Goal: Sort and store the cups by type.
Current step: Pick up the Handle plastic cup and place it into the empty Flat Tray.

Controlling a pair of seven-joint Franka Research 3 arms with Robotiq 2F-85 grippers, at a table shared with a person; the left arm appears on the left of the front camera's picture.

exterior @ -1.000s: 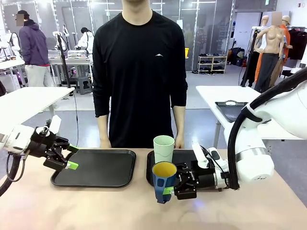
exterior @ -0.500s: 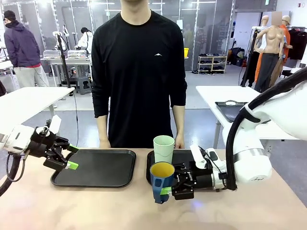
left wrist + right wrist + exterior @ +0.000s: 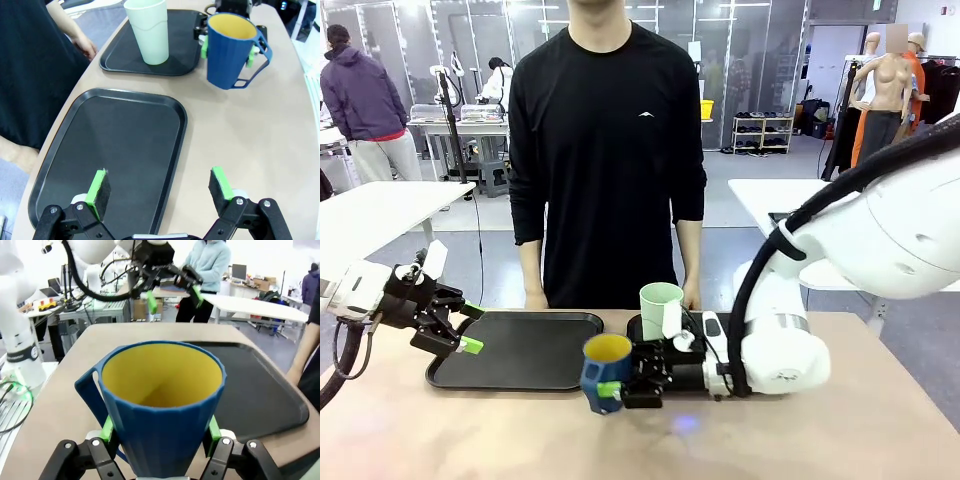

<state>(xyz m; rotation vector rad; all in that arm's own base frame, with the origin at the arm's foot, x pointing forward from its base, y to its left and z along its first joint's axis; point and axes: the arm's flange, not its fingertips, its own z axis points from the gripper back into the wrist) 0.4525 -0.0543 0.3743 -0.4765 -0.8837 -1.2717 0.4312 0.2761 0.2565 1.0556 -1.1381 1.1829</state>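
Note:
My right gripper (image 3: 610,388) is shut on the dark blue mug (image 3: 605,372) with the yellow inside, holding it upright just above the table, between the two trays. The same mug (image 3: 161,402) sits between the green pads (image 3: 107,429) in the right wrist view and appears as the mug (image 3: 232,50) in the left wrist view. The pale mint-green tumbler (image 3: 660,311) stands upright on the right tray (image 3: 635,330); it is the tumbler (image 3: 148,30) in the left wrist view. My left gripper (image 3: 465,328) is open and empty over the left tray's (image 3: 520,350) left edge.
A person in a black top (image 3: 605,150) stands at the far side of the table, hands by the far edge. The left black tray (image 3: 115,150) lies empty beneath my left gripper (image 3: 159,187). Bare tabletop (image 3: 820,430) stretches along the near side.
My right gripper has carried the blue mug leftward, from in front of the right tray to the gap between the trays. The left arm has stayed put.

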